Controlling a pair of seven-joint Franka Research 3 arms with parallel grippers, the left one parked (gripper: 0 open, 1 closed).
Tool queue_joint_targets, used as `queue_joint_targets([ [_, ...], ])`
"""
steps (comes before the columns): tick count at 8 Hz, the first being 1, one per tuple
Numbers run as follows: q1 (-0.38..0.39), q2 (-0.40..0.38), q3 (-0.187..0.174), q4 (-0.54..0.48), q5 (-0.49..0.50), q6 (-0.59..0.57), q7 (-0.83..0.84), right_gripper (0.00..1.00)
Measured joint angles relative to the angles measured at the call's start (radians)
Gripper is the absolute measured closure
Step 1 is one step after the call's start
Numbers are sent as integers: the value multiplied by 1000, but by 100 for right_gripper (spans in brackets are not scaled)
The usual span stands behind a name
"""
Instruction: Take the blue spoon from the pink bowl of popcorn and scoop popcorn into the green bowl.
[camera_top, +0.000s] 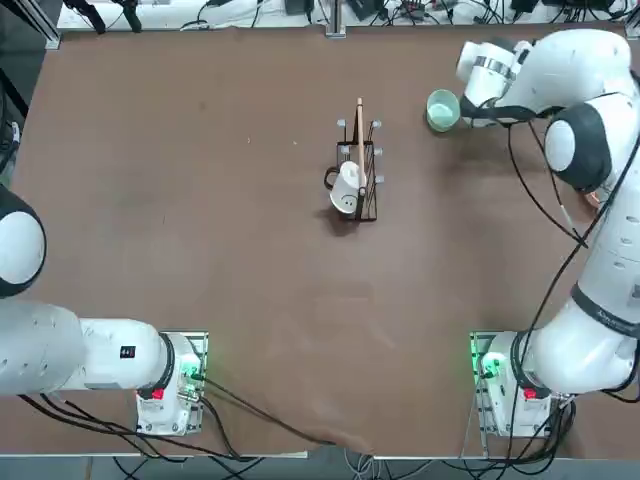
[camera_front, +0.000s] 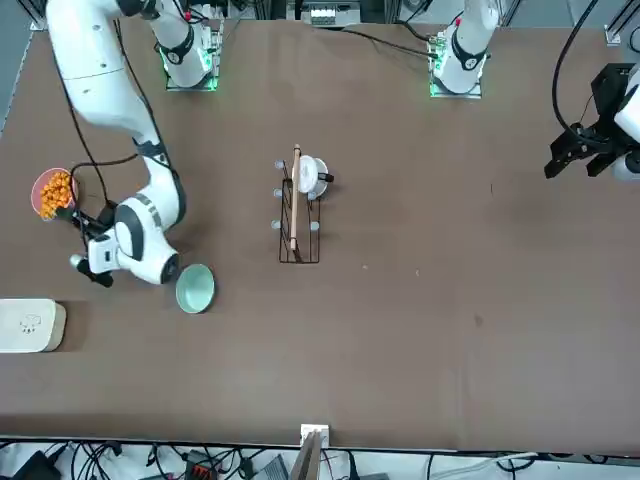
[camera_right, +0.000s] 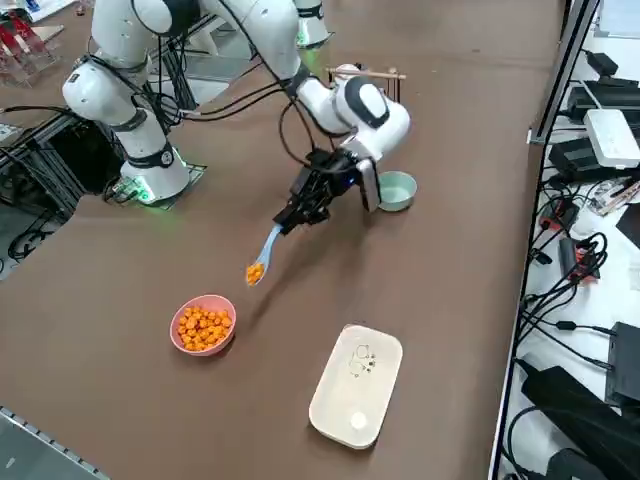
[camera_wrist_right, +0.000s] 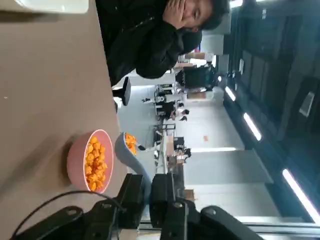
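In the wrist view the right gripper (camera_wrist_right: 147, 192) fills the foreground, its two fingers closed on the handle of the blue spoon (camera_wrist_right: 131, 159). The spoon's scoop carries a few pieces of popcorn (camera_wrist_right: 130, 141). Just past it sits the pink bowl (camera_wrist_right: 82, 159), still well filled and resting on the brown table (camera_wrist_right: 45, 75). Farther off a person in dark clothing stands beyond the table edge.

From the right side, the spoon (camera_right: 262, 257) hangs in the air between the pink bowl (camera_right: 203, 325) and the green bowl (camera_right: 397, 190), sloping down from the gripper (camera_right: 300, 208) with the load at its low tip. The green bowl lies just beyond the arm's wrist; a white box (camera_right: 356, 385) sits apart, near the table's edge.

The step in hand looks like carrying the load across. To do it well, the scoop should be kept level or slightly cupped so nothing rolls off. The travel should be slow and smooth, swinging the tip round over the middle of the green bowl before turning the wrist to tip. Tipping low inside the rim would keep pieces from bouncing out.
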Motion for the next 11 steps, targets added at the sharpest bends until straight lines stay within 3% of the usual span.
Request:
queue_joint_targets([
  [3,91,80,0,179,0,-106,-123,89],
  [6,180,96,1,291,0,-163,-252,89],
  [8,247,102,10,344,13,-178,-281,89],
  [11,319,178,14,460,33,-171,-282,89],
])
